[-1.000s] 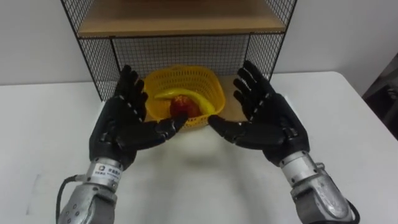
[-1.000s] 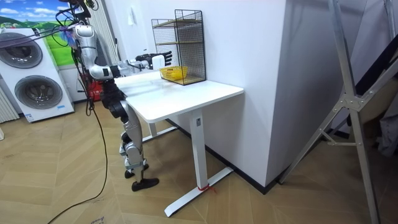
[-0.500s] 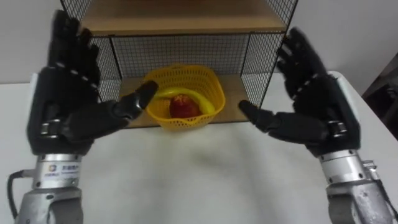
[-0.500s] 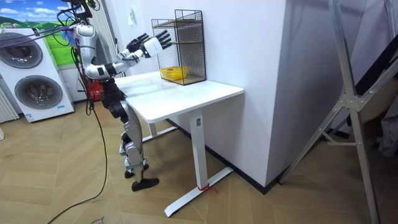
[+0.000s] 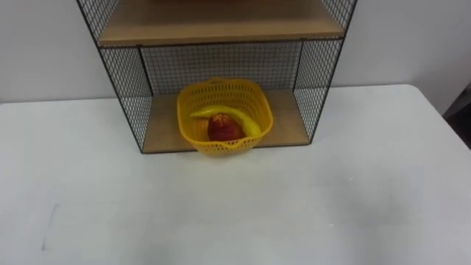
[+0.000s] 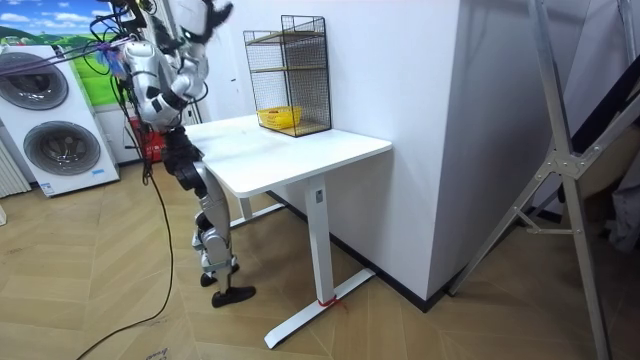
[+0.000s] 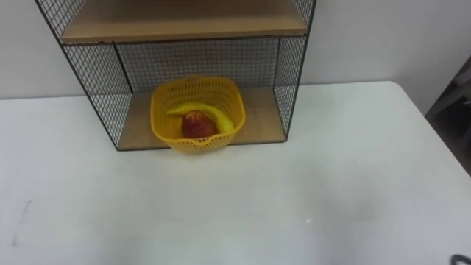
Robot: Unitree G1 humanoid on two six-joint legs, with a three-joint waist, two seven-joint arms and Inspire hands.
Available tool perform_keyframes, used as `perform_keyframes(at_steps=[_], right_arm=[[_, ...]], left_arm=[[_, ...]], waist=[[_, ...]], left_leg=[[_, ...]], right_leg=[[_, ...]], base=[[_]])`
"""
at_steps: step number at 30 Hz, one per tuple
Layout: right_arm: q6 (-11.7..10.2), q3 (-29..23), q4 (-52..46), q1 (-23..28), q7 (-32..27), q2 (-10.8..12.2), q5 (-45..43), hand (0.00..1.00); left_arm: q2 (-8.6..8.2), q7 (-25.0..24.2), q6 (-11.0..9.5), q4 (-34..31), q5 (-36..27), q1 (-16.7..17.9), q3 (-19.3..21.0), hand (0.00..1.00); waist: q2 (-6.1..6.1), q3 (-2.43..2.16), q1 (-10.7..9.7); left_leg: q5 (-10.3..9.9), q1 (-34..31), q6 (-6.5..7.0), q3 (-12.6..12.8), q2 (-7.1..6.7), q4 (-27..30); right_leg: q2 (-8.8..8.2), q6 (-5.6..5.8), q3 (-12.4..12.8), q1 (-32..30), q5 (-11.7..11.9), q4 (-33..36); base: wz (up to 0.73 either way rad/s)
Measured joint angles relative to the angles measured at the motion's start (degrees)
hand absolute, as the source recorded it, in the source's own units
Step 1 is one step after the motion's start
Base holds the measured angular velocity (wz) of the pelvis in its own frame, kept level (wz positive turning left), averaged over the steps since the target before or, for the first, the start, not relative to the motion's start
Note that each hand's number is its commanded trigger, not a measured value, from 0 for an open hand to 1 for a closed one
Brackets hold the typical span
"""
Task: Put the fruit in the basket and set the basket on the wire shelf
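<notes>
Worktop (image 5: 221, 213): white, carrying the wire shelf (image 5: 291, 125) at its back.
Basket (image 5: 223, 146): on the shelf's bottom board, at its front edge, holding banana (image 5: 224, 113) and apple (image 5: 223, 129).
Change: hands (image 6: 216, 12), a moment ago spread beside the basket, are now raised near the robot's head; one looks open and empty, the other's grip cannot be told.
Finding: basket stands free and the task looks complete.

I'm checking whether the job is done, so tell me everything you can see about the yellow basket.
The yellow basket looks like perforated plastic, rounded-square with a thicker rim. It stands upright on the wooden bottom board of the wire shelf, at the board's front edge. Inside, a banana lies across a red fruit.
</notes>
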Motion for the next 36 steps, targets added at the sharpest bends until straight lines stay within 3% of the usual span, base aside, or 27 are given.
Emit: perform_keyframes(at_steps=[1, 2, 4, 5, 7, 8, 10, 12, 14, 15, 17, 18, 19, 20, 22, 25, 28, 31, 36], right_arm=[[-0.2, -2.8, 2.9, -1.0, -3.9, -3.2, 0.3, 0.0], [-0.1, -4.1, 4.3, -1.0, -5.8, -4.7, 0.5, 0.0], [0.2, -8.1, 11.0, -0.8, -12.2, -9.4, 0.5, 0.0], [0.3, -8.9, 13.0, -0.8, -13.6, -10.4, 0.9, 0.0], [2.5, -13.1, 20.4, -0.7, -18.3, -14.3, 3.9, 0.0], [2.9, -14.4, 22.3, -0.6, -19.2, -15.2, 4.5, 0.0], [4.7, -18.4, 31.5, -0.2, -22.3, -19.6, 8.8, 0.0], [6.3, -19.9, 35.6, 1.6, -24.1, -20.8, 12.5, 0.0], [7.1, -20.1, 38.1, 4.9, -25.2, -20.4, 15.9, 0.0], [8.2, -20.1, 38.9, 7.4, -25.5, -19.3, 18.2, 0.0], [9.0, -19.3, 40.0, 11.0, -26.0, -15.9, 21.0, 0.0], [9.3, -18.0, 41.7, 13.4, -26.0, -13.0, 22.8, 0.0], [10.3, -16.5, 44.3, 15.4, -25.6, -9.6, 24.6, 0.0], [10.7, -15.9, 45.9, 16.2, -25.0, -7.9, 25.7, 0.0], [12.9, -13.1, 53.9, 17.3, -22.9, -1.4, 30.7, 0.0], [14.0, -9.7, 64.8, 17.1, -21.1, 4.4, 36.8, 0.0], [14.1, -6.1, 73.0, 16.8, -19.9, 7.9, 37.6, 0.0], [14.1, 0.2, 77.5, 16.7, -18.3, 10.2, 35.9, 0.0], [14.6, 10.0, 84.4, 12.9, -14.7, 12.1, 27.1, 0.0]], left_arm=[[2.94, 2.7, -0.4, 0.7, -1.5, -0.9, 3.7, 0.0], [4.65, 4.1, -0.4, 1.3, -2.4, -1.3, 5.4, 0.0], [10.7, 9.8, -0.1, 4.4, -6.3, -1.5, 11.4, 0.0], [12.14, 11.1, -0.1, 5.8, -7.3, -1.6, 12.6, 0.0], [18.21, 15.7, 0.8, 12.4, -12.1, -1.3, 17.6, 0.0], [19.42, 17.0, 1.3, 13.8, -12.9, -1.1, 18.6, 0.0], [23.11, 20.5, 2.9, 21.2, -14.9, 0.8, 22.6, 0.0], [24.07, 22.1, 4.0, 26.1, -18.5, 2.9, 23.9, 0.0], [24.0, 23.1, 5.1, 32.3, -23.6, 6.2, 23.8, 0.0], [23.17, 23.6, 6.5, 35.8, -27.0, 7.9, 23.1, 0.0], [20.74, 24.4, 7.3, 39.7, -31.6, 9.8, 20.5, 0.0], [19.19, 24.2, 7.9, 43.5, -34.4, 11.0, 18.2, 0.0], [16.91, 23.6, 8.6, 47.3, -37.5, 11.8, 15.4, 0.0], [15.53, 22.8, 8.9, 49.5, -39.1, 12.1, 14.3, 0.0], [9.74, 19.5, 10.5, 57.8, -46.0, 12.2, 10.9, 0.0], [4.15, 16.5, 11.4, 68.2, -55.1, 10.8, 9.1, 0.0], [0.78, 13.9, 11.6, 76.4, -56.3, 10.2, 8.4, 0.0], [-1.03, 11.4, 11.5, 80.0, -55.8, 10.7, 4.8, 0.0], [-4.88, 7.7, 11.5, 82.8, -51.4, 10.1, -1.6, 0.0]], waist=[[-0.17, 0.01, 0.1], [-0.27, 0.06, 0.3], [-0.55, 0.05, 0.1], [-0.68, 0.0, 0.1], [-1.37, -0.06, -0.2], [-1.55, -0.09, -0.4], [-2.17, -0.21, -0.4], [-2.13, -0.17, -0.6], [-2.23, -0.24, -1.4], [-2.05, -0.18, -1.6], [-2.03, -0.21, -1.5], [-2.05, -0.24, -1.5], [-2.1, -0.28, -1.5], [-2.06, -0.29, -1.3], [-1.75, -0.33, -1.5], [-0.89, -0.83, -1.7], [0.15, -0.68, -1.8], [0.25, -0.58, -1.8], [0.21, -0.57, -1.8]], left_leg=[[0.0, 0.2, -0.05, -0.1, -0.02, 0.0], [0.0, 0.3, -0.07, -0.2, -0.03, 0.0], [0.0, 0.4, -0.21, -0.8, -0.04, 0.2], [-0.1, 0.4, -0.26, -0.9, -0.04, 0.3], [-0.2, -0.3, -0.49, -1.5, -0.03, 0.7], [-0.3, -0.7, -0.56, -1.7, -0.02, 1.1], [-0.9, -1.9, -0.75, -1.8, 0.08, 2.1], [-0.9, -2.4, -0.83, -1.8, 0.07, 2.2], [-0.9, -2.7, -0.87, -2.1, 0.03, 2.2], [-0.9, -2.7, -0.9, -2.2, 0.05, 2.2], [-0.9, -2.7, -0.9, -2.2, 0.09, 2.2], [-0.9, -2.7, -0.91, -2.2, 0.12, 2.2], [-0.9, -2.7, -0.89, -2.3, 0.1, 2.2], [-0.9, -2.7, -0.88, -2.2, 0.09, 2.1], [-0.9, -2.8, -0.85, -2.3, 0.09, 2.1], [-1.0, -2.5, -0.79, -2.0, 0.13, 2.2], [-1.1, -1.5, -0.71, -1.8, 0.14, 2.1], [-1.3, -1.5, -0.5, -1.9, 0.04, 2.1], [-1.1, -1.1, -0.82, -2.0, 0.13, 2.0]], right_leg=[[-0.09, -0.03, 0.0, 0.0, -0.3, 0.5], [-0.14, -0.06, -0.1, 0.0, -0.5, 0.8], [-0.33, -0.2, -0.6, 0.4, -0.8, 0.8], [-0.35, -0.35, -0.9, 0.4, -1.0, 0.9], [-0.63, -0.72, -1.5, 0.2, -1.7, 1.5], [-0.7, -0.79, -1.7, 0.0, -1.9, 1.7], [-0.71, -0.86, -1.7, -1.3, -2.5, 3.0], [-0.63, -0.68, -1.7, -1.9, -2.4, 3.2], [-0.38, -0.68, -2.0, -1.9, -2.4, 3.0], [-0.33, -0.74, -1.9, -2.0, -2.3, 3.0], [-0.29, -0.77, -1.9, -1.9, -2.3, 3.0], [-0.29, -0.78, -1.9, -1.9, -2.3, 3.0], [-0.36, -0.78, -1.9, -1.9, -2.3, 2.9], [-0.39, -0.81, -1.8, -1.9, -2.3, 2.9], [-0.65, -0.87, -1.8, -1.8, -2.3, 2.7], [-0.61, -0.98, -1.5, -1.7, -2.3, 2.7], [-0.6, -0.98, -1.2, -1.0, -2.4, 2.9], [-0.86, -1.09, -1.2, -1.4, -2.8, 3.8], [-0.65, -1.06, -1.2, -0.8, -2.6, 3.4]], base=[[0.05], [0.06], [0.11], [0.14], [0.15], [0.14], [0.03], [0.0], [0.06], [0.0], [0.0], [0.0], [0.0], [0.0], [0.0], [-0.03], [-0.06], [-0.02], [0.01]])
